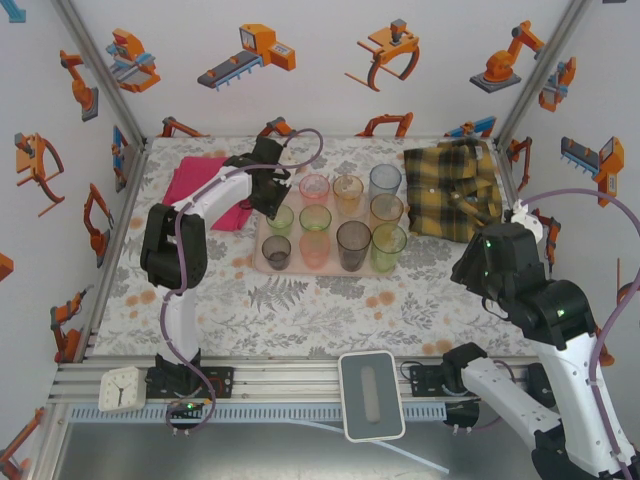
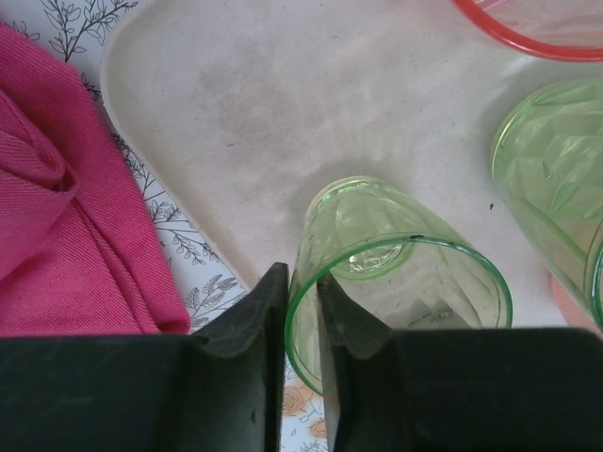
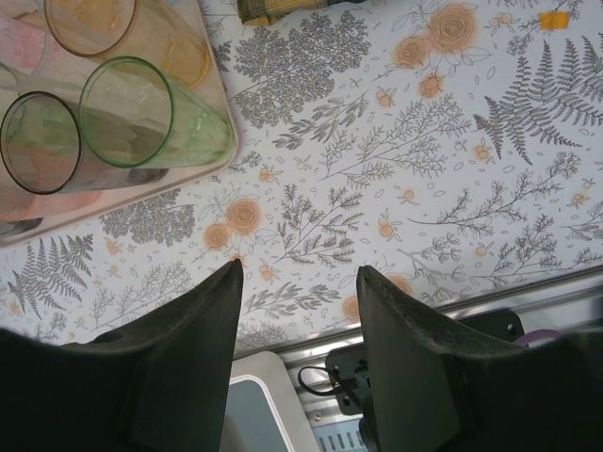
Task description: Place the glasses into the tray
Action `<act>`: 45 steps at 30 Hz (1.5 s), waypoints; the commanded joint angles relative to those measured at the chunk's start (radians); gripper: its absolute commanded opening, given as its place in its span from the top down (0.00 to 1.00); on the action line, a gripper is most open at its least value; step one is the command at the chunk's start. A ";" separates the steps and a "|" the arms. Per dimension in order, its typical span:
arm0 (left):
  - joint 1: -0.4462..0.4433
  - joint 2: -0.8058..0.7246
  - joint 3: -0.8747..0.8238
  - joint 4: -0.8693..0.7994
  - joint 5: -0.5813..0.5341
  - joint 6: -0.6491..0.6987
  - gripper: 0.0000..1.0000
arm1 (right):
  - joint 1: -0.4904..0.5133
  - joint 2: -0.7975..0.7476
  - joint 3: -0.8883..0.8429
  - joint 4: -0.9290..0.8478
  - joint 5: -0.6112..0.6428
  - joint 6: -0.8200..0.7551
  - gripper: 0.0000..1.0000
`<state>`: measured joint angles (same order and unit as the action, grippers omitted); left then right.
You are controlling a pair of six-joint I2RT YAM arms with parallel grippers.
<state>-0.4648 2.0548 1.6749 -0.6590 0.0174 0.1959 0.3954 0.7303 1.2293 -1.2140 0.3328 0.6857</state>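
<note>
The pale pink tray (image 1: 330, 271) lies mid-table and holds several glasses standing upright: pink (image 1: 314, 187), orange (image 1: 348, 190), clear (image 1: 385, 180), grey (image 1: 353, 240) and green (image 1: 388, 242). My left gripper (image 1: 272, 205) hangs over the tray's left side. In the left wrist view its fingers (image 2: 301, 278) straddle the rim of a green glass (image 2: 405, 273) that rests on the tray (image 2: 283, 113). One finger is outside the wall and one inside, with a narrow gap showing. My right gripper (image 1: 487, 262) hovers open over the bare cloth right of the tray, its fingers (image 3: 297, 268) holding nothing.
A folded magenta towel (image 1: 205, 190) lies just left of the tray, close to the left gripper. A yellow-black plaid shirt (image 1: 452, 190) sits at the back right. On the front rail are a white clock (image 1: 122, 388) and a grey pad (image 1: 371, 395).
</note>
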 commanded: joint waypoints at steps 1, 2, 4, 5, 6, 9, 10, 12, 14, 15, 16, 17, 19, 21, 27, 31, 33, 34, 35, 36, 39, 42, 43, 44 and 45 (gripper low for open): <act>0.009 0.005 -0.003 -0.005 0.020 -0.006 0.70 | 0.004 -0.012 -0.006 0.010 0.017 0.023 0.50; 0.008 0.005 -0.002 -0.004 0.020 -0.005 0.69 | 0.004 -0.012 -0.007 0.010 0.017 0.023 0.50; 0.010 0.005 0.003 -0.008 0.019 -0.006 0.66 | 0.004 -0.013 -0.005 0.010 0.014 0.023 0.50; 0.011 0.004 0.006 -0.009 0.019 -0.006 0.65 | 0.005 -0.012 -0.005 0.009 0.014 0.023 0.50; 0.012 0.001 0.009 -0.013 0.019 -0.006 0.65 | 0.004 -0.011 -0.007 0.009 0.015 0.023 0.50; 0.015 -0.012 0.013 -0.020 0.019 -0.005 0.62 | 0.005 -0.009 -0.005 0.013 0.017 0.023 0.50; 0.015 -0.019 0.012 -0.024 0.018 -0.004 0.60 | 0.004 -0.008 -0.003 0.014 0.016 0.021 0.50; 0.018 -0.039 0.013 -0.033 0.013 -0.003 0.58 | 0.005 -0.003 0.005 0.019 0.018 0.017 0.50; 0.019 -0.063 0.019 -0.052 0.003 0.007 0.55 | 0.004 0.002 0.012 0.019 0.019 0.011 0.50; 0.019 -0.081 0.021 -0.062 -0.006 0.014 0.54 | 0.005 0.006 0.017 0.019 0.021 0.006 0.50; 0.019 -0.102 0.022 -0.071 -0.018 0.022 0.53 | 0.004 0.006 0.021 0.019 0.025 0.000 0.50; 0.020 -0.123 0.023 -0.084 -0.028 0.030 0.52 | 0.004 0.007 0.024 0.020 0.029 -0.006 0.49; 0.021 -0.177 0.038 -0.119 -0.048 0.053 0.49 | 0.004 0.016 0.036 0.023 0.046 -0.024 0.49; 0.027 -0.234 0.048 -0.152 -0.063 0.069 0.44 | 0.004 0.035 0.054 0.031 0.059 -0.045 0.49; 0.082 -0.434 0.054 -0.226 -0.037 0.060 0.23 | 0.000 0.164 0.140 0.060 0.063 -0.120 0.39; 0.132 -0.546 0.037 -0.267 -0.017 0.034 0.14 | -0.019 0.245 0.181 0.116 0.046 -0.162 0.31; 0.163 -0.605 0.005 -0.267 -0.004 0.013 0.09 | -0.042 0.277 0.194 0.157 0.016 -0.174 0.24; 0.177 -0.630 -0.011 -0.265 0.004 0.004 0.07 | -0.052 0.288 0.197 0.179 0.001 -0.180 0.18; 0.193 -0.655 -0.034 -0.262 0.014 -0.008 0.06 | -0.064 0.301 0.199 0.209 -0.017 -0.185 0.09; 0.211 -0.680 -0.055 -0.257 0.024 -0.022 0.04 | -0.076 0.313 0.199 0.235 -0.034 -0.189 0.01; 0.258 -0.750 -0.134 -0.234 0.044 -0.059 0.00 | -0.108 0.333 0.192 0.312 -0.063 -0.186 0.01; 0.295 -0.818 -0.226 -0.186 0.056 -0.099 0.03 | -0.128 0.324 0.149 0.412 -0.071 -0.188 0.01; 0.304 -0.833 -0.251 -0.169 0.059 -0.109 0.03 | -0.136 0.324 0.141 0.433 -0.079 -0.190 0.01; 0.313 -0.851 -0.282 -0.151 0.062 -0.123 0.03 | -0.144 0.325 0.131 0.454 -0.084 -0.198 0.01; 0.323 -0.867 -0.314 -0.135 0.066 -0.140 0.03 | -0.152 0.328 0.125 0.470 -0.085 -0.206 0.01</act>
<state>-0.1627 1.2335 1.4128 -0.8478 0.0479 0.1257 0.2638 1.0653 1.3754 -0.8600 0.2710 0.5098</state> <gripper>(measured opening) 0.973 0.992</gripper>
